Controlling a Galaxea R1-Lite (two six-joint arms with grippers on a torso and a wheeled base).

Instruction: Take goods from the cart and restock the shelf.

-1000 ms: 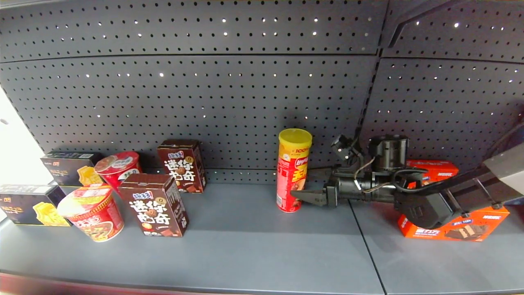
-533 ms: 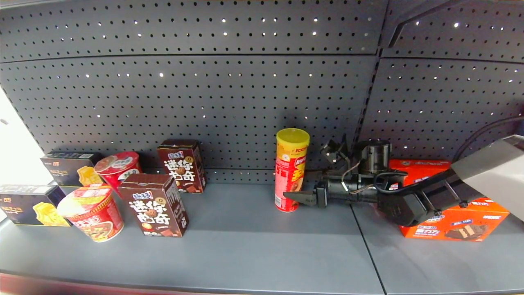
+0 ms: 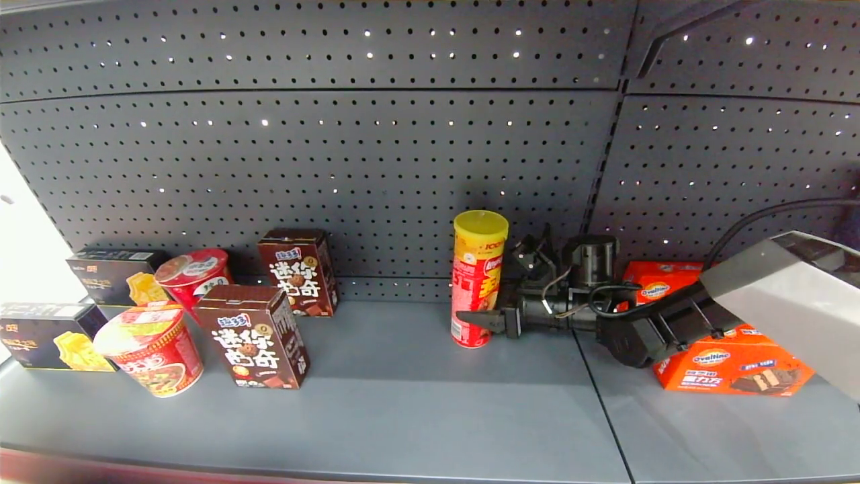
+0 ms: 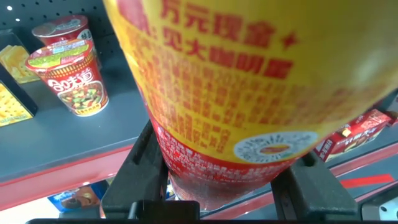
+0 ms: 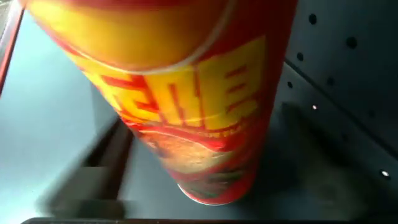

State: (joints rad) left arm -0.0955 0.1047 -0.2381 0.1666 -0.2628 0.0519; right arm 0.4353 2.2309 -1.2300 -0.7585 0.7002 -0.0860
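Note:
A red chips can with a yellow lid (image 3: pixel 478 275) stands upright on the grey shelf (image 3: pixel 403 396), near the pegboard back. My right gripper (image 3: pixel 470 312) comes at it from the right, low on the can. Its near finger (image 3: pixel 478 317) lies across the can's front and the far one is hidden behind, so the jaws stand open around it. The right wrist view has the same can (image 5: pixel 199 112) very close. In the left wrist view my left gripper (image 4: pixel 217 196) is shut on a second chips can (image 4: pixel 236 81), held in front of the shelf's red edge.
Left of the can stand two brown boxes (image 3: pixel 254 336) (image 3: pixel 297 270), two cup noodles (image 3: pixel 151 349) (image 3: pixel 193 272) and two black boxes (image 3: pixel 47 336) (image 3: pixel 111 277). Orange boxes (image 3: pixel 736 366) sit at the right, behind my right arm. Bare shelf lies between the brown boxes and the can.
My right arm has pushed to the left, and its near finger has slid farther along the can's front. The can shifted slightly left. More of the orange boxes shows.

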